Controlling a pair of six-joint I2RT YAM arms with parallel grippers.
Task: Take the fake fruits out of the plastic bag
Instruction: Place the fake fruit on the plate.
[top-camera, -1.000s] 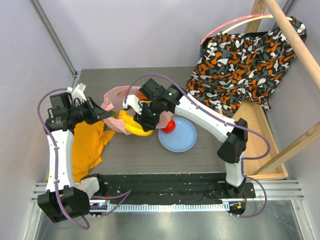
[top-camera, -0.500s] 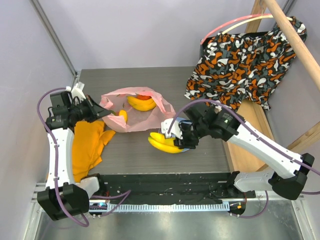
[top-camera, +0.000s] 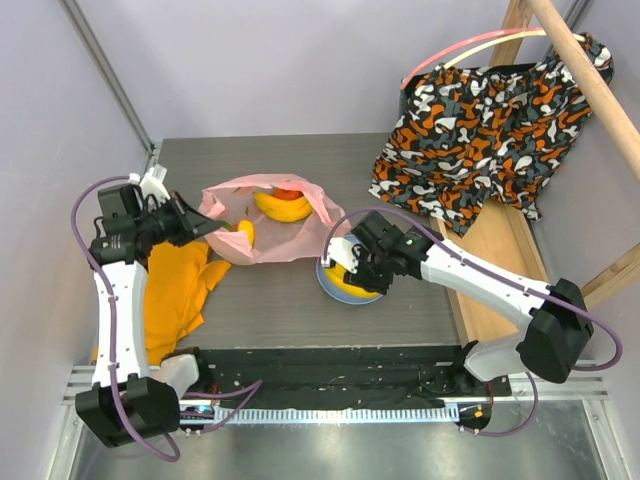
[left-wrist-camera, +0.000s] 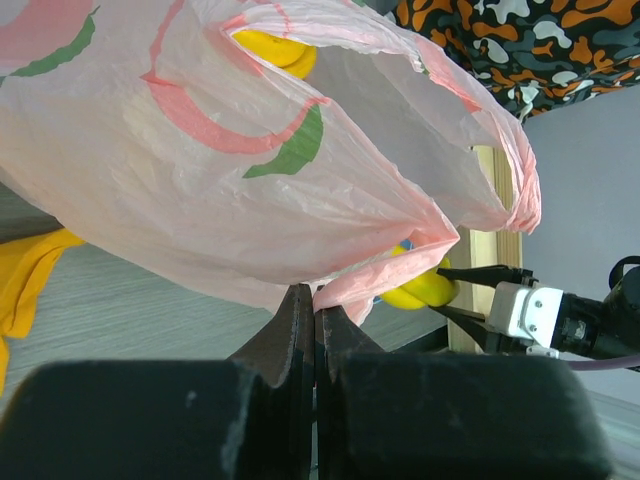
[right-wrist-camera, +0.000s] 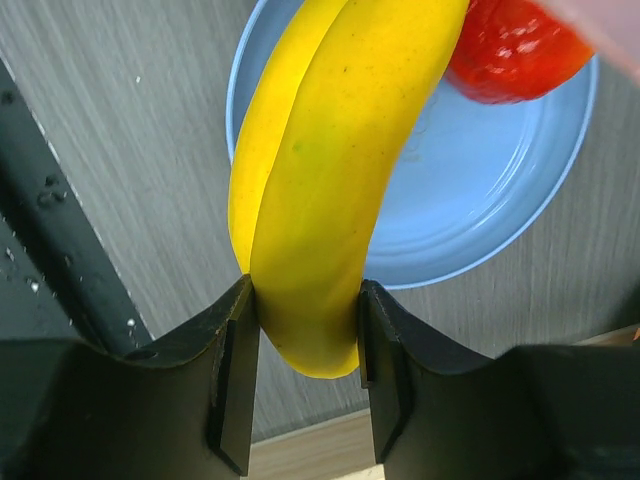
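The pink plastic bag (top-camera: 262, 222) lies on the table with its mouth open; a yellow banana bunch (top-camera: 283, 207) and an orange fruit (top-camera: 289, 194) show inside it. My left gripper (top-camera: 205, 226) is shut on the bag's edge (left-wrist-camera: 345, 287). My right gripper (top-camera: 352, 279) is shut on another yellow banana bunch (right-wrist-camera: 330, 170) and holds it over the light-blue plate (right-wrist-camera: 470, 215). A red fruit (right-wrist-camera: 515, 45) lies on that plate. In the top view my right arm hides most of the plate (top-camera: 327, 285).
An orange cloth (top-camera: 176, 288) lies at the left under my left arm. Patterned orange-black-white fabric (top-camera: 480, 120) hangs over a wooden frame (top-camera: 520, 260) at the right. A black rail (top-camera: 330, 365) runs along the near edge.
My right gripper carried the banana bunch out of the bag, rightward, and now holds it over the plate. The bag mouth has flattened open. My left gripper has kept its hold.
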